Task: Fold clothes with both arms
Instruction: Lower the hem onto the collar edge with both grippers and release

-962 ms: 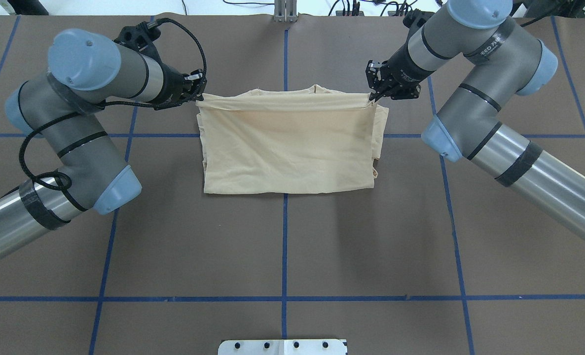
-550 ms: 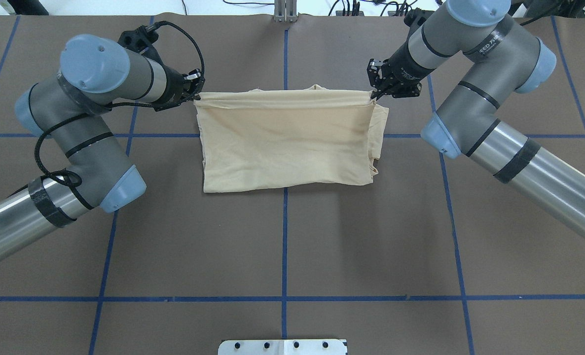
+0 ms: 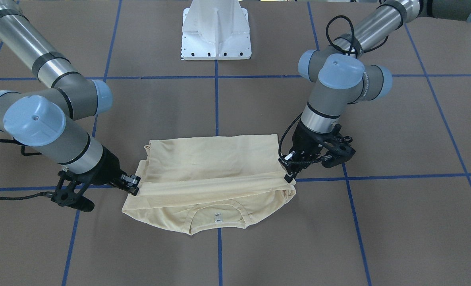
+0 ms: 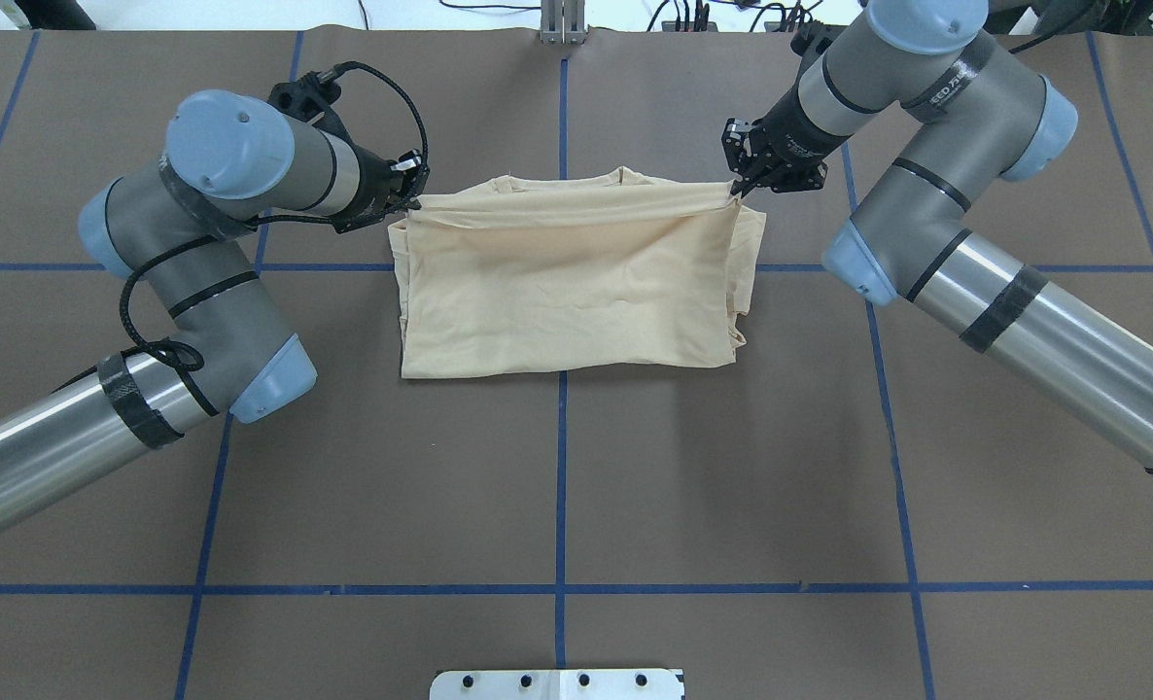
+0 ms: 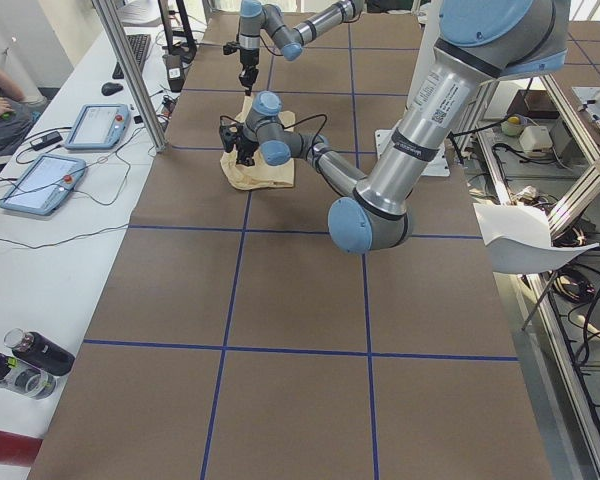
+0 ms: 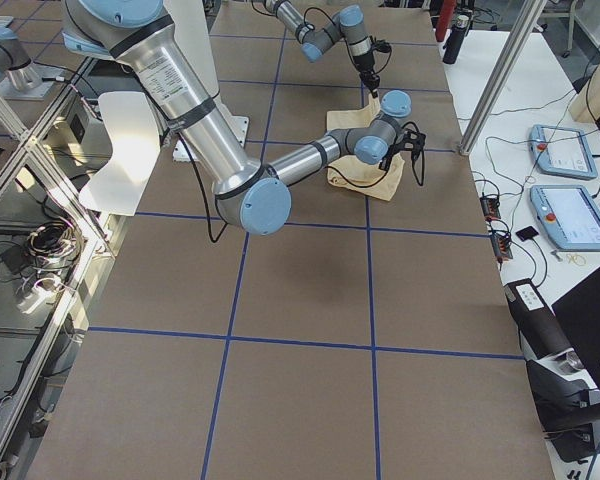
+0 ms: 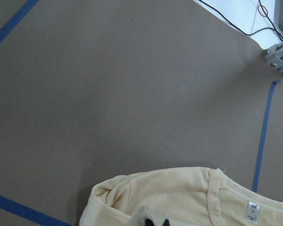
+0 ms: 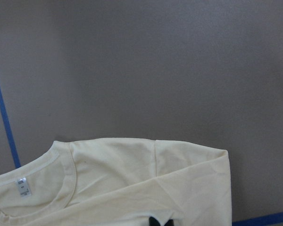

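Observation:
The clothes are one pale cream-yellow T-shirt (image 4: 567, 292) lying folded on the brown table, its lower half doubled over toward the collar. The collar and white neck label (image 3: 218, 217) show beyond the folded edge. My left gripper (image 4: 413, 197) is shut on the left end of that lifted edge, and my right gripper (image 4: 735, 190) is shut on its right end. In the front view the left gripper (image 3: 289, 176) and right gripper (image 3: 134, 186) hold the edge just above the cloth beneath. Each wrist view shows only black fingertips (image 7: 153, 221) (image 8: 160, 222) over the fabric.
Blue tape lines (image 4: 561, 467) grid the brown table cover. The white robot pedestal (image 3: 216, 29) stands at the near side. Beyond the far edge lie cables and a metal post (image 4: 562, 24). Tablets (image 5: 40, 180) and bottles sit on a side bench.
My left gripper has shifted inward to the right along the far edge, and the held fold has slackened and wrinkled. The right gripper has hardly moved.

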Robot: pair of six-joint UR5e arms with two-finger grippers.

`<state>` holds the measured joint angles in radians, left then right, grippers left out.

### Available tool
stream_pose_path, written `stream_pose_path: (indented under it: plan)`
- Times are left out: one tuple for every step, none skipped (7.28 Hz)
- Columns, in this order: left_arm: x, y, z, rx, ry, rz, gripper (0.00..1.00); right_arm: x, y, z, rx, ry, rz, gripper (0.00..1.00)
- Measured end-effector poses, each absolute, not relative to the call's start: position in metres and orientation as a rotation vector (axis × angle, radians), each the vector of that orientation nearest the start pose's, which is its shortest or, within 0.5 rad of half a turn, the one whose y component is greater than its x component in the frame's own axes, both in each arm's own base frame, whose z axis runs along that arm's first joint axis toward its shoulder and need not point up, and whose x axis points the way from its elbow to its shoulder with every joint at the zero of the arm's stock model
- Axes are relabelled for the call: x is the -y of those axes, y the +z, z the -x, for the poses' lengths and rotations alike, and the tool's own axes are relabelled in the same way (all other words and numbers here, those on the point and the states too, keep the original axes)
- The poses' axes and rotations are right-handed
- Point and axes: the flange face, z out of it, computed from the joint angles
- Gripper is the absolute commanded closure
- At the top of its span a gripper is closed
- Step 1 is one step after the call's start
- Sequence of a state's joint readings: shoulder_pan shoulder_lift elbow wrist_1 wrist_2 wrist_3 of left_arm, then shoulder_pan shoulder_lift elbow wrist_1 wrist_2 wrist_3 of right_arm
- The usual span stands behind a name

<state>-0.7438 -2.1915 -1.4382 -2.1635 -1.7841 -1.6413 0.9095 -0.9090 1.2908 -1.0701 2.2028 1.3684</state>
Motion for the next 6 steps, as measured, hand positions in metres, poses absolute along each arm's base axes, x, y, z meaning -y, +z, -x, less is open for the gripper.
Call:
stream_pose_path:
  plan:
    - [0.575,0.28,-0.462,-1.105,-0.618,-0.174,1.0,0.638,0.327,0.405,1.04,0.36,0.051,1.0]
    - [0.575,0.279,-0.463,-1.107,-0.621,-0.172,1.0,0.638,0.326,0.408,1.042,0.356,0.05,1.0]
    - [0.576,0.28,-0.465,-1.105,-0.623,-0.169,1.0,0.638,0.326,0.41,1.041,0.356,0.047,1.0]
    - [0.577,0.284,-0.466,-1.098,-0.626,-0.167,1.0,0.638,0.326,0.413,1.035,0.359,0.04,1.0]
    - [0.579,0.286,-0.466,-1.092,-0.632,-0.172,1.0,0.639,0.326,0.415,1.03,0.362,0.033,1.0]
    - [0.581,0.289,-0.466,-1.085,-0.641,-0.183,1.0,0.642,0.326,0.417,1.026,0.365,0.03,1.0]
